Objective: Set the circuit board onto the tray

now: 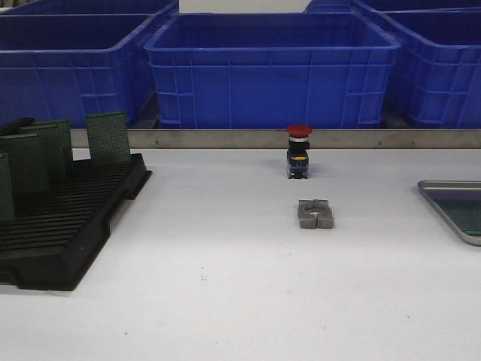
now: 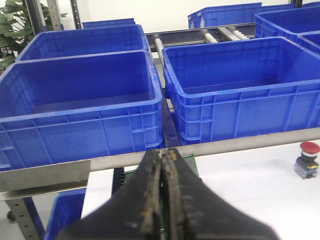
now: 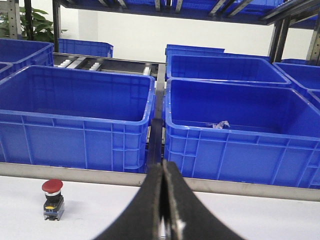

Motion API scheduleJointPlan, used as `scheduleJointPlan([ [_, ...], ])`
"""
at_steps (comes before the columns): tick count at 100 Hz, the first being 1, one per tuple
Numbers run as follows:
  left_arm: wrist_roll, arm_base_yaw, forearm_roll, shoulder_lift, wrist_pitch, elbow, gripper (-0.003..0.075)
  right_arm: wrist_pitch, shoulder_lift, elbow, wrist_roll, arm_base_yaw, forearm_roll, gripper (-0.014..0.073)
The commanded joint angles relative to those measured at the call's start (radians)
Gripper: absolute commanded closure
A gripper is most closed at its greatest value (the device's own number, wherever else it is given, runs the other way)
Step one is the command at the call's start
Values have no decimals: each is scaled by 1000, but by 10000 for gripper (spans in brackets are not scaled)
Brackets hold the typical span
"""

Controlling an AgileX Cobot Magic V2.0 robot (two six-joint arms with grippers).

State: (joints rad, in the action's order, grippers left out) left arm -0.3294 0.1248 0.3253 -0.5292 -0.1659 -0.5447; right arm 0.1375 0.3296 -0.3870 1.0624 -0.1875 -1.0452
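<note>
Blue plastic crates (image 1: 270,71) line the far side behind a metal rail (image 1: 301,138), and on the white table (image 1: 225,286) a black slotted rack (image 1: 68,218) sits at the left edge holding several green circuit boards (image 1: 107,137) upright in its slots, while the silver tray (image 1: 455,207) lies well apart at the right edge, only partly in view. Between them, near the rail, stands a red-capped push button (image 1: 298,150) with a small grey metal block (image 1: 315,213) just in front of it. The left gripper (image 2: 164,200) has its fingers pressed together above the boards, and the right gripper (image 3: 162,210) likewise shows its fingers together, holding nothing
</note>
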Motion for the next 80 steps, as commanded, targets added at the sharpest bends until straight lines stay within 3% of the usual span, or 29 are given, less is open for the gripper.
scheduleJointPlan([
  [1, 185, -4, -188, 6, 85, -22, 738, -45, 5, -28, 6, 2, -18, 662],
  [7, 361, -4, -355, 19, 87, -11, 738, -45, 5, -28, 6, 2, -18, 662],
  [11, 406, -4, -399, 33, 87, 1, 738, -45, 5, -28, 6, 2, -18, 662],
  [46, 408, -38, -399, 240, 271, 302, 738, -44, 5, -28, 6, 2, -18, 662],
  [80, 408, -73, -399, 482, 280, 530, 738, -44, 5, -28, 6, 2, -18, 662],
])
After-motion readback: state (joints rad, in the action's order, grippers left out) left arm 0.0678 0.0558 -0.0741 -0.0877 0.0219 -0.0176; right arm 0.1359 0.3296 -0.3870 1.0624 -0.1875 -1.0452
